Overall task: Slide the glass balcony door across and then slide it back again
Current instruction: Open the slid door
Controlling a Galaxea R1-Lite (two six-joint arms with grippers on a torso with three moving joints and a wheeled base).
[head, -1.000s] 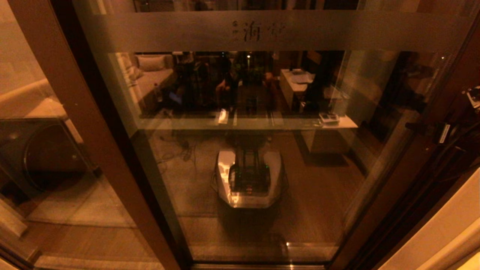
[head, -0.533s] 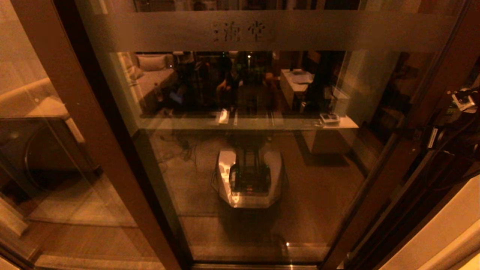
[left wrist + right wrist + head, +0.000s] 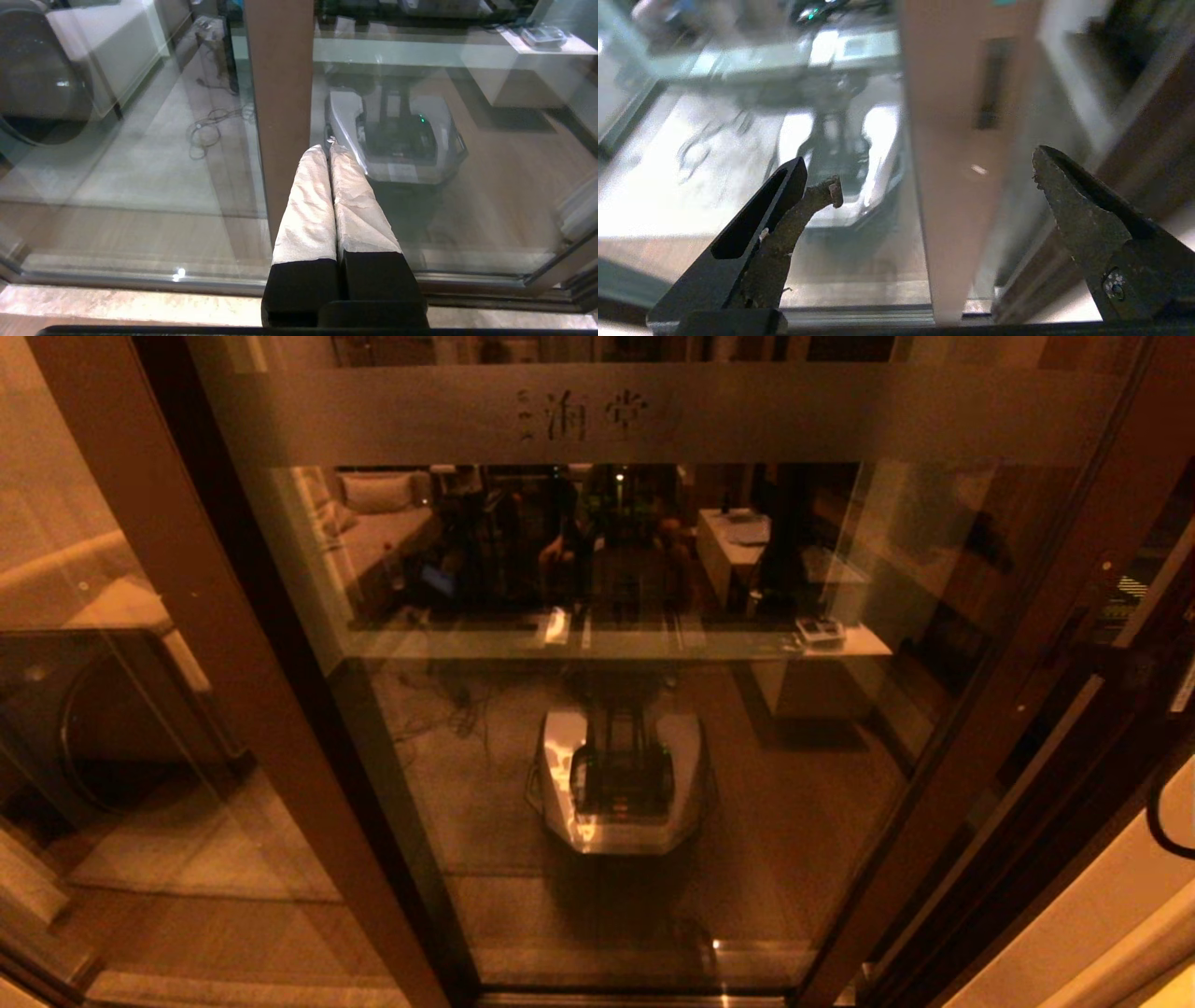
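Observation:
The glass balcony door [image 3: 840,415] fills the head view, a wide reflective pane with a frosted band bearing faint characters. Its brown right upright [image 3: 1018,644] slants down towards the floor track. In the right wrist view that same upright [image 3: 952,196], with a dark recessed slot [image 3: 992,84], stands between the spread fingers of my right gripper [image 3: 937,170], which is open; I cannot tell whether either finger touches the upright. My left gripper [image 3: 327,148] is shut with nothing in it, its white-wrapped fingers [image 3: 308,205] pointing at a brown frame upright [image 3: 280,93] beside the glass.
A narrower brown-framed glass panel [image 3: 112,569] stands at the left, with a dark round-fronted appliance [image 3: 93,719] behind it. The metal floor track [image 3: 635,999] runs along the bottom. A cream wall [image 3: 1102,915] and a black cable loop [image 3: 1162,812] are at the right edge.
The door has slid to the left: its characters and right upright have shifted leftward. The parts of my right arm that showed at the right edge have mostly gone from the head view.

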